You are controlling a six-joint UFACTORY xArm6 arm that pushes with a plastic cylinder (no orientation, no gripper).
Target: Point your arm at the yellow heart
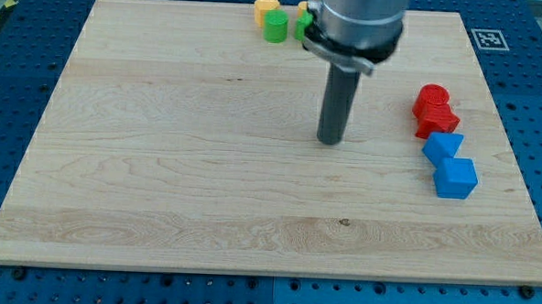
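The yellow heart is hard for us to identify: a yellow block (266,5) sits at the view's top edge, and another yellow bit peeks out beside our arm, shape unclear. Our tip (330,140) rests mid-board, holding nothing, well apart from every block. We judge a slow slide toward the view's top, skirting the green cylinder (275,27), works best. We count two red, two blue, two green, two yellow.
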